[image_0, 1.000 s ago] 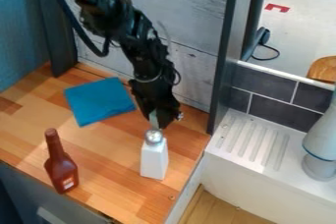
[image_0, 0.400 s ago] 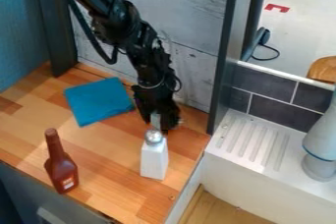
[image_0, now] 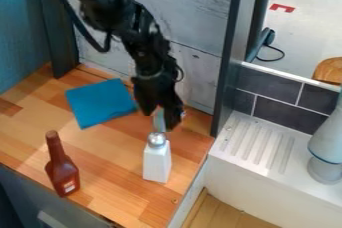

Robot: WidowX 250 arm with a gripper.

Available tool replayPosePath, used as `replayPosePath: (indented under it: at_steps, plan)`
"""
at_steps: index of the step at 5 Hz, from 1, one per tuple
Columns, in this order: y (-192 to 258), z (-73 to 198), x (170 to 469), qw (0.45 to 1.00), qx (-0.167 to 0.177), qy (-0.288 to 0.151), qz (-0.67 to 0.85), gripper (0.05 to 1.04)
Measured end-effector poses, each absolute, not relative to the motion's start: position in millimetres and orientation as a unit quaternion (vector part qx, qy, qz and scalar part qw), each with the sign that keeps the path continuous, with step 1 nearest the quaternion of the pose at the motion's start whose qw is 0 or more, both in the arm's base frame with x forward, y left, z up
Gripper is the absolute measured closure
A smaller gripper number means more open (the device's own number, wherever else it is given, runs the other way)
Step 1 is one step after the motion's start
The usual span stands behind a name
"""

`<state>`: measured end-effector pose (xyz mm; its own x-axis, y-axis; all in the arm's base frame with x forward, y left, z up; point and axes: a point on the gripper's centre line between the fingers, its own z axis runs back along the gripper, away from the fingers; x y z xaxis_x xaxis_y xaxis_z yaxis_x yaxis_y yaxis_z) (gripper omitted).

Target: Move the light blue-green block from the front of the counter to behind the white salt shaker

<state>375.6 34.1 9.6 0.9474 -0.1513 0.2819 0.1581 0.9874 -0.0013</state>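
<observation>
Your arm (image_0: 137, 27) slants in from the upper left of the frame, and its gripper (image_0: 163, 123) hangs near the centre, over the wooden counter (image_0: 110, 144). Directly below sits the white shaker (image_0: 157, 163), upright, a little below the frame's centre, its rounded silver cap (image_0: 156, 140) on top. It is the thing nearest your gripper. A pale strip (image_0: 159, 122) shows at the gripper's lower end, just above the cap; you can't make out whether it touches the cap or is held. Wide or narrow grip: you cannot tell from this angle.

Left of that, you have a blue cloth (image_0: 100, 103) lying flat on the wood. Lower left: reddish-brown bottle (image_0: 63, 172), upright, slim neck, small pale label low on its side, well apart from the shaker.

Behind the counter, you see a pale wood-grain wall panel (image_0: 190, 14); blue panel (image_0: 20, 37) at the left edge. Right side: white ribbed drainboard (image_0: 257, 144) below dark tiles (image_0: 268, 84), with a pale grey fixture (image_0: 327, 144) at the right edge. Upper right, a red mark (image_0: 282, 8) on the light floor (image_0: 310, 27) beyond.
</observation>
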Motion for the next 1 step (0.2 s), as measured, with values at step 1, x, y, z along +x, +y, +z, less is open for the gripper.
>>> replayPosePath:
  at_steps: [1]
  plan:
    - [29.0,58.4,367.7,0.982,-0.02,-0.17,-0.079,0.083]
